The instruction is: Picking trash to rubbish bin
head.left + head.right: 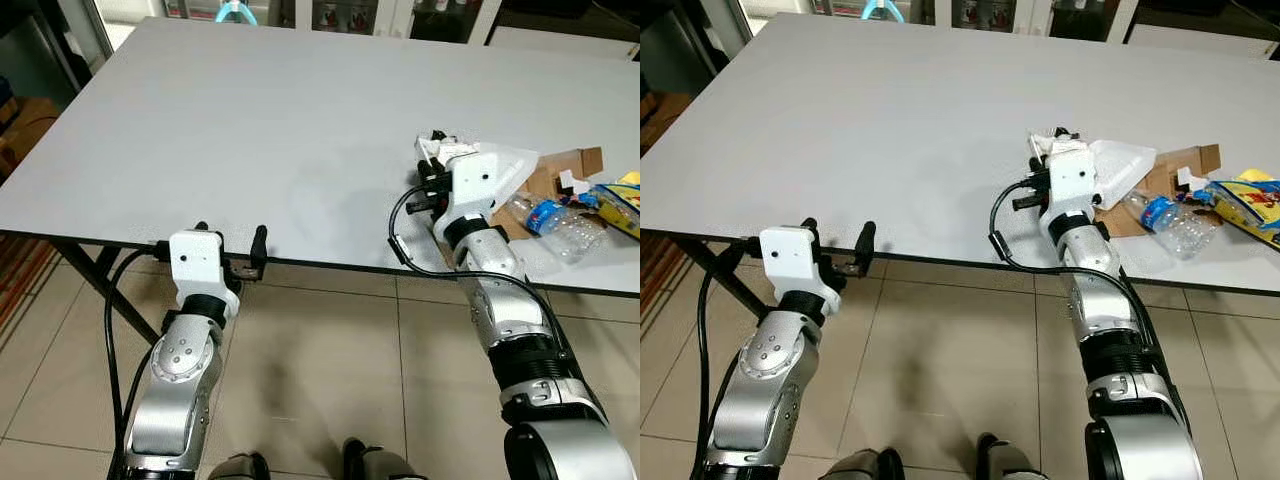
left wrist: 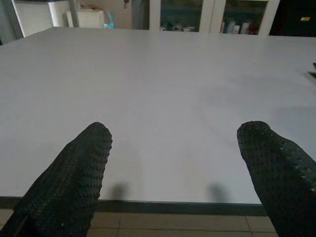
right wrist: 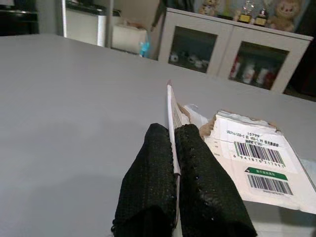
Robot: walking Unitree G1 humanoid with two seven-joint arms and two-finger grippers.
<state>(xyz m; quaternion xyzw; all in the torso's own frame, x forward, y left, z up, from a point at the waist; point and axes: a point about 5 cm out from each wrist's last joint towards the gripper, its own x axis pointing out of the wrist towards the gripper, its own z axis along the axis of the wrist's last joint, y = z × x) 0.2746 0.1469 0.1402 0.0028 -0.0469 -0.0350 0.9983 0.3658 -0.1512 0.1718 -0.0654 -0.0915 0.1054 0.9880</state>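
The right gripper pinches a white envelope near the table's front-right edge. Beside it lie one plastic bottle, one cardboard piece, one yellow packet. The left gripper gapes empty at the front edge, wide bare tabletop beyond.

We see an indoor room that reads as an office or lab-type workspace, not clearly a home. A big plain grey table on black metal folding legs stands on a beige tiled floor. Behind it, white cabinets with glass doors hold small bottles and boxes, and plush toys and trophies sit on top. We also note a white cupboard at the back wall. Shipping packaging with barcode labels lies on the table, which fits a work setting.
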